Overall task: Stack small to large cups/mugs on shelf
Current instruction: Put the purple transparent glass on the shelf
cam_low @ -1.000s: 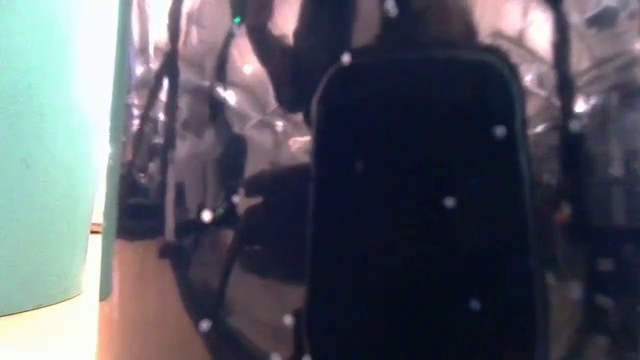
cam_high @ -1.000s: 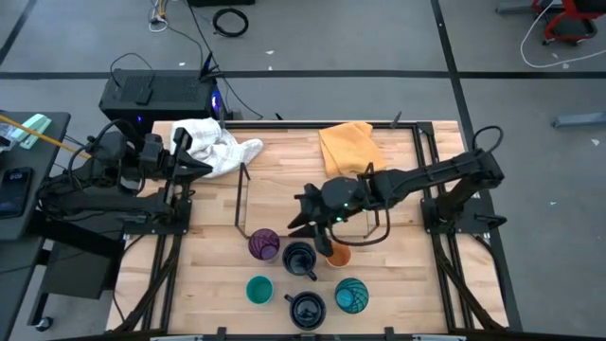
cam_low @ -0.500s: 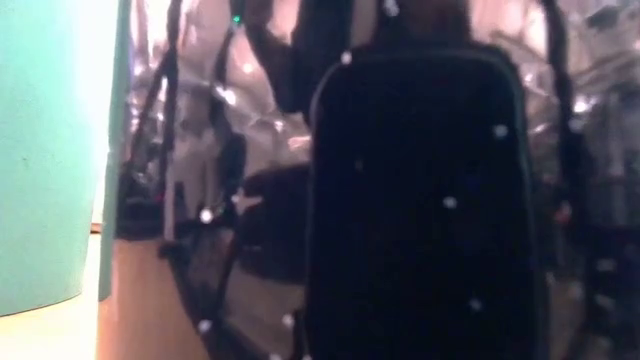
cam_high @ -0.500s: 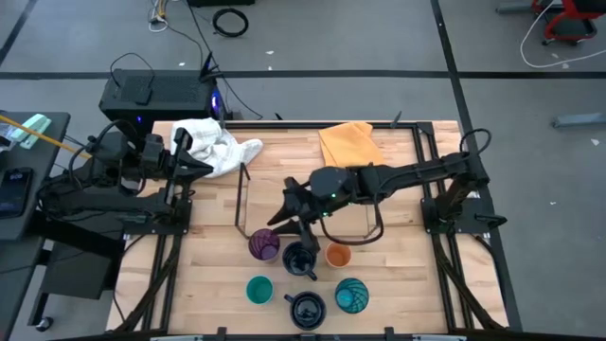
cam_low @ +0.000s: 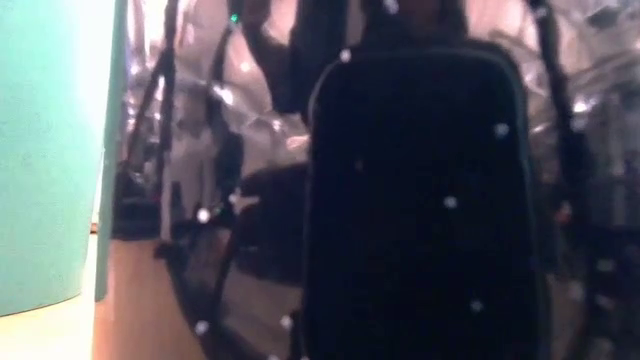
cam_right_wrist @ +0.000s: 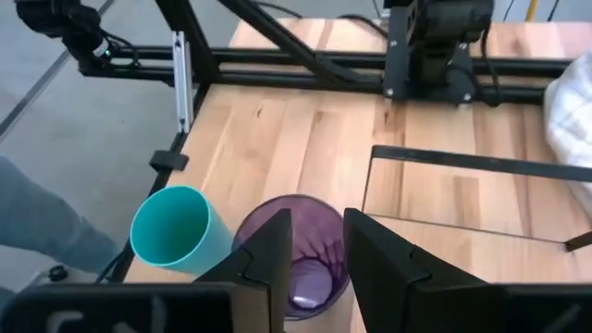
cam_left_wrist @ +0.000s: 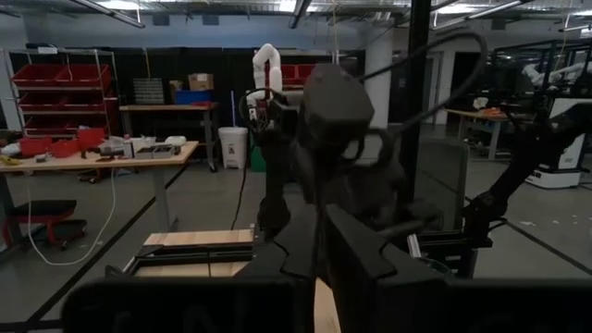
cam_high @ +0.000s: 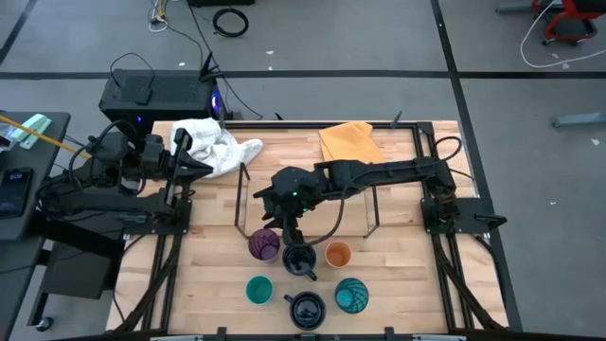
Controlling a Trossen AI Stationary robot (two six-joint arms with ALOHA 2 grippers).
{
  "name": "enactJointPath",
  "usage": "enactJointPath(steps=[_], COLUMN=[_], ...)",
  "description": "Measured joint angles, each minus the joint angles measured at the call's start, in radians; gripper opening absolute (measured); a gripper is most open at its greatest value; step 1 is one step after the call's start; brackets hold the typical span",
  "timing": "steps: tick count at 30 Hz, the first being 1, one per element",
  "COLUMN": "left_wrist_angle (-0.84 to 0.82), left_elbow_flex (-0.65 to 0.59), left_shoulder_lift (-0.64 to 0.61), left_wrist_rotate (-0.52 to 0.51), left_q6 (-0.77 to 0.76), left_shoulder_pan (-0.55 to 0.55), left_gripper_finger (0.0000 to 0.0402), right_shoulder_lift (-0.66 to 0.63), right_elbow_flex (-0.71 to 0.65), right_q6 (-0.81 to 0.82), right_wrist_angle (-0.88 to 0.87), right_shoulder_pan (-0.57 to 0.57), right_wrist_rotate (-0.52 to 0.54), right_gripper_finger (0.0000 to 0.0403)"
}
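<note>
Several cups stand near the table's front edge: a purple tumbler (cam_high: 264,244), a navy mug (cam_high: 300,258), an orange cup (cam_high: 338,254), a small teal cup (cam_high: 258,290), a second navy mug (cam_high: 306,308) and a teal-blue patterned cup (cam_high: 351,296). The black wire shelf (cam_high: 242,194) stands behind them. My right gripper (cam_high: 287,225) hangs open well above the tumbler and the first mug. In the right wrist view the purple tumbler (cam_right_wrist: 301,254) shows below my right gripper (cam_right_wrist: 317,242), with the teal cup (cam_right_wrist: 176,231) beside it. My left gripper (cam_high: 197,163) waits shut at the table's left edge.
A white cloth (cam_high: 216,144) and a yellow cloth (cam_high: 348,144) lie at the table's far side. A black box (cam_high: 159,95) sits beyond the far left corner. In the low view a dark mug (cam_low: 420,200) and a teal cup (cam_low: 50,150) block most of the scene.
My right gripper has gone toward the table's left edge, from over the orange cup to over the purple tumbler and navy mug, tipping further down and rolling a little. The orange cup now stands uncovered. No cup has moved.
</note>
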Motion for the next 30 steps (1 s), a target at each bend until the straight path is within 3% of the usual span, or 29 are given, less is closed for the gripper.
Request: enactJointPath(steps=[16,30], left_wrist_angle=[-0.007,-0.006], left_elbow_flex=[0.0,0.0], left_shoulder_lift=[-0.001,-0.001], left_wrist_rotate=[0.0,0.0], left_q6=[-0.001,-0.001], left_shoulder_pan=[0.0,0.0], left_gripper_finger=[0.0027,0.0031], right_shoulder_lift=[0.06,0.064], right_elbow_flex=[0.001,-0.046], right_q6=[-0.024,-0.01], right_wrist_angle=[-0.017,-0.022], right_shoulder_pan=[-0.045,-0.077], right_wrist_rotate=[0.007,0.012], right_gripper_finger=[0.0112,0.0193])
